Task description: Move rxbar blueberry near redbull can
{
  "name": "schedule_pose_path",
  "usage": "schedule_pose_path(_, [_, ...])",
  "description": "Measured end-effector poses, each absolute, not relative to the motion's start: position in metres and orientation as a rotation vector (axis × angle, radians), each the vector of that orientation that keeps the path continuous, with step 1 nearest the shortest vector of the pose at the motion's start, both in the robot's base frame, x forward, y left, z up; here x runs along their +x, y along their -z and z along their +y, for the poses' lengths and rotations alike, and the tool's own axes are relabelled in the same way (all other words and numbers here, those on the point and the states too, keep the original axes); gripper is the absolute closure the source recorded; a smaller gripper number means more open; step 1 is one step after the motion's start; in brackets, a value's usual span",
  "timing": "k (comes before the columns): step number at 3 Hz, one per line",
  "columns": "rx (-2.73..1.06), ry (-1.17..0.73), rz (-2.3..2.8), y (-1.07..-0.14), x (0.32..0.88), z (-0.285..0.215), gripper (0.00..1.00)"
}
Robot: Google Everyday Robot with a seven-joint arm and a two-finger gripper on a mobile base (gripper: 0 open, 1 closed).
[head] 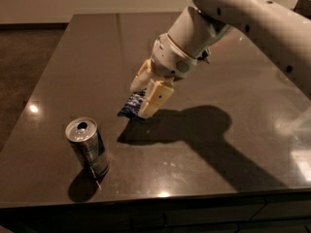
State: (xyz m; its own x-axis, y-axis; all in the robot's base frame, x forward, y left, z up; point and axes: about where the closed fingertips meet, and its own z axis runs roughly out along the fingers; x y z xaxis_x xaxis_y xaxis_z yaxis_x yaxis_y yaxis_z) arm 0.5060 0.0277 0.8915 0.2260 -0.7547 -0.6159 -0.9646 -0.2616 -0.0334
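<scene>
The redbull can [87,147] stands upright near the table's front left edge, its silver top with the pull-tab hole facing up. My gripper [144,97] hangs over the middle of the table, to the right of and behind the can. Its cream fingers [154,97] are shut on the rxbar blueberry [130,105], a small dark-blue wrapper with white lettering that sticks out at the lower left of the fingers. The bar is held just above the tabletop, about a can's width away from the can. The arm's shadow falls to the right of the bar.
The dark glossy table [97,52] ends at a front edge [160,198] just below the can and at a left edge beside a brown floor [24,67]. My white arm [252,18] crosses the upper right and hides the back right of the table.
</scene>
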Motion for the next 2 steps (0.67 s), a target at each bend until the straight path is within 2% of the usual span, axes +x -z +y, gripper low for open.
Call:
schedule_pose_path(1, [-2.161, -0.690, 1.529, -0.886, 0.473, 0.013, 1.00])
schedule_pose_path(2, [-2.213, -0.674, 1.485, -0.882, 0.439, 0.008, 0.74])
